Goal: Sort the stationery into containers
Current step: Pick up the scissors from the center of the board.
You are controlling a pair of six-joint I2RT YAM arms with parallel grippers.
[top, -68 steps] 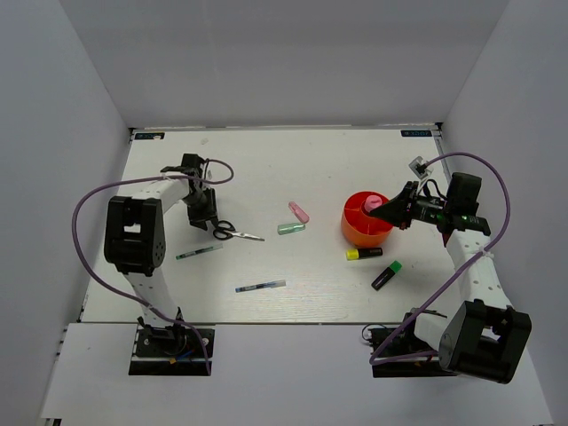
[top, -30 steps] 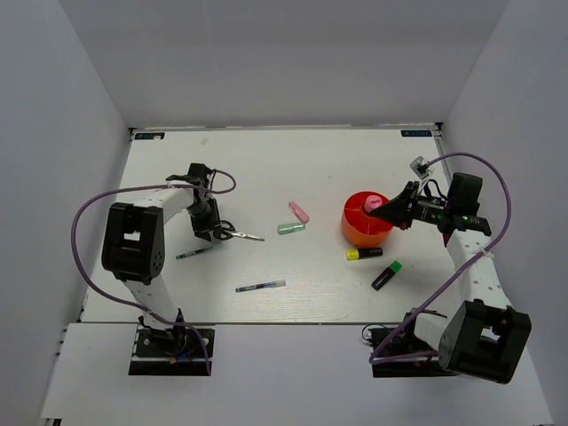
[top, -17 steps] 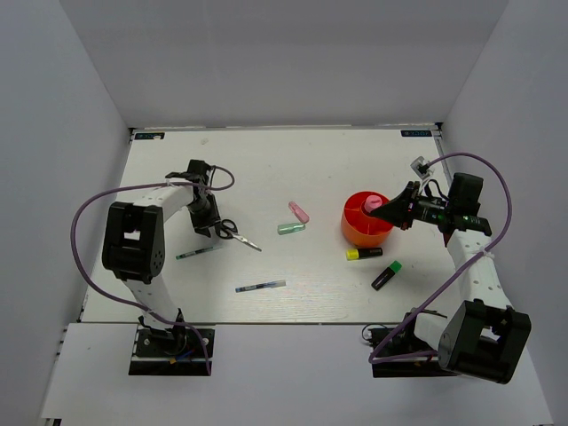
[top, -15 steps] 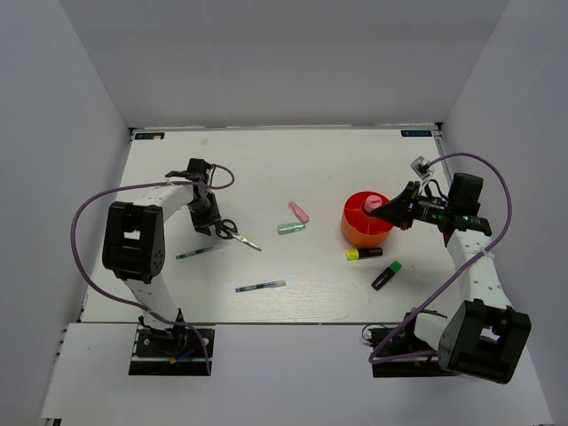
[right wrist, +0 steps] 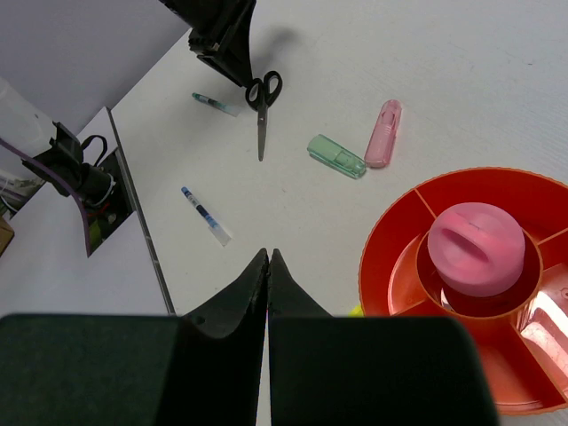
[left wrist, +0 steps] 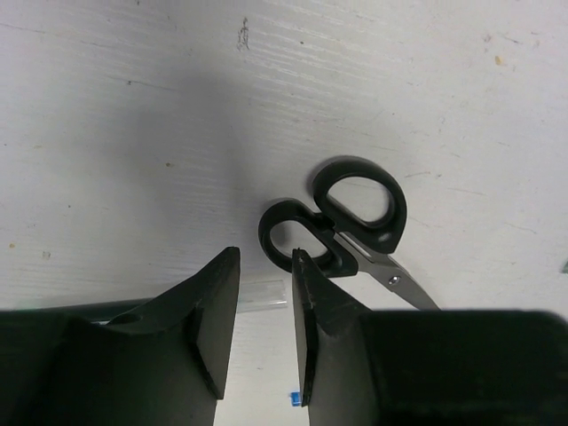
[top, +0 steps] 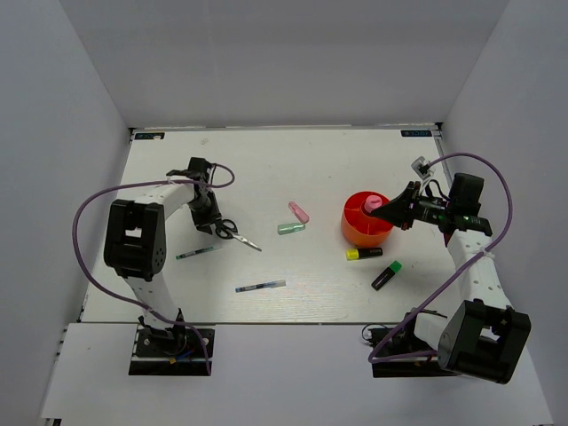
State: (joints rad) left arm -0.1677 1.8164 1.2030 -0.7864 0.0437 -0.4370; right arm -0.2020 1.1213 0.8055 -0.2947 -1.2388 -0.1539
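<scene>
The black-handled scissors [top: 238, 236] have swung their blades from 3 o'clock to about 4 o'clock, and lie flat toward the table's [top: 355, 160] 9 o'clock side at the tips of the left gripper [left wrist: 264, 259], narrowly parted and empty, while the right gripper [right wrist: 268, 257] is closed.

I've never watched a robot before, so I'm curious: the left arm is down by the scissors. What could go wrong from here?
The scissors lie flat, and only their small handle loop reaches the tips of the left pincer's open jaws; a grip there might slip or shove them away. Also, the right pincer hangs shut beside the orange cup, so the two arms might crowd each other if the scissors are carried there.
</scene>
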